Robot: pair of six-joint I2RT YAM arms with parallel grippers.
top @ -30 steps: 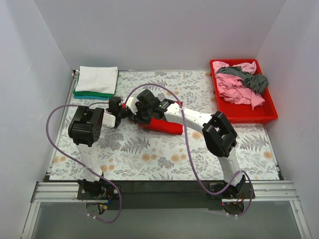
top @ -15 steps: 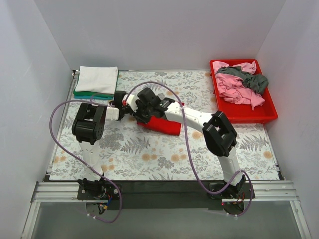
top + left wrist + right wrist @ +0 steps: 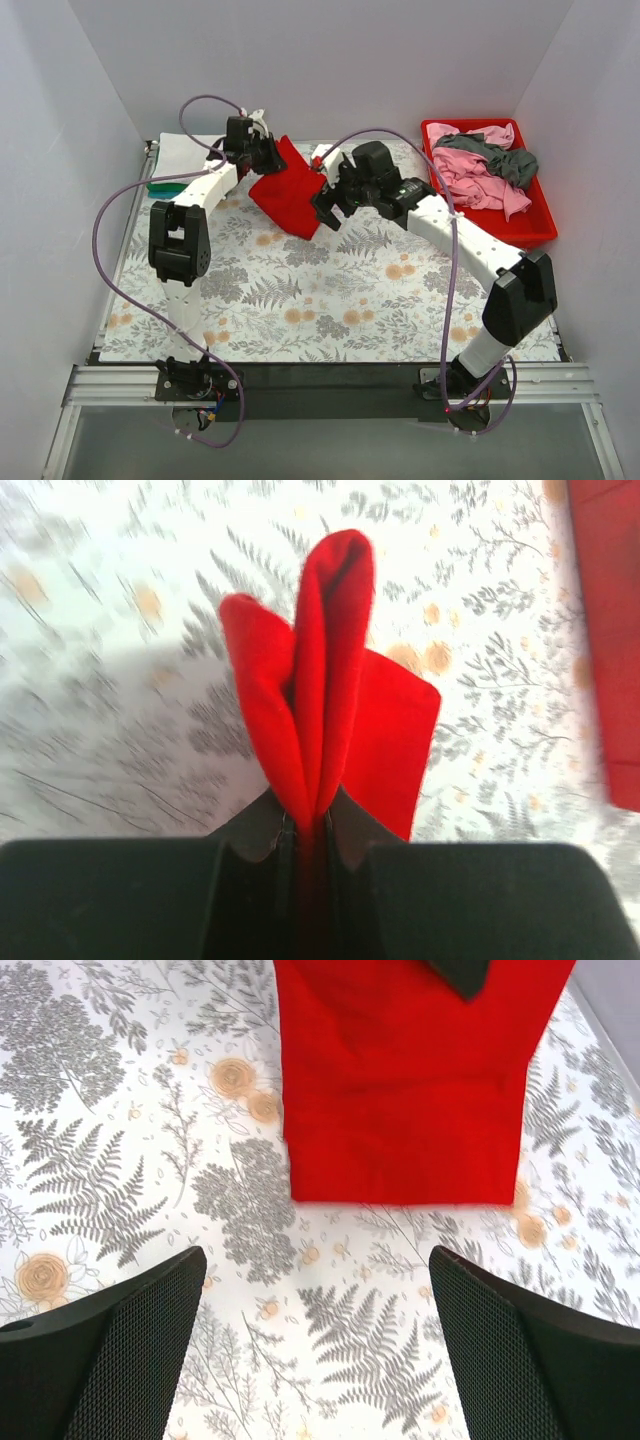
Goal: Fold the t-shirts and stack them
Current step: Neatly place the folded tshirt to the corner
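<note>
The left gripper [image 3: 305, 825] is clamped on the bunched edge of a folded bright red cloth t-shirt [image 3: 290, 195], which hangs from its fingers. The right gripper [image 3: 315, 1260] has its fingers wide apart, the shirt just beyond their tips.

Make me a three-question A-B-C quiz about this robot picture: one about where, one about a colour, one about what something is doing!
1. Where are the pink and grey t-shirts? A in the red tray; B in mid-air; C out of view.
2. What colour is the lifted t-shirt? A white; B red; C green.
3. The right end effector is: A open; B shut on cloth; C out of view.

1 A: they lie heaped inside the tray.
2 B: the left end effector pinches red cloth.
3 A: its wrist view shows the fingers wide apart, with nothing between them.
</note>
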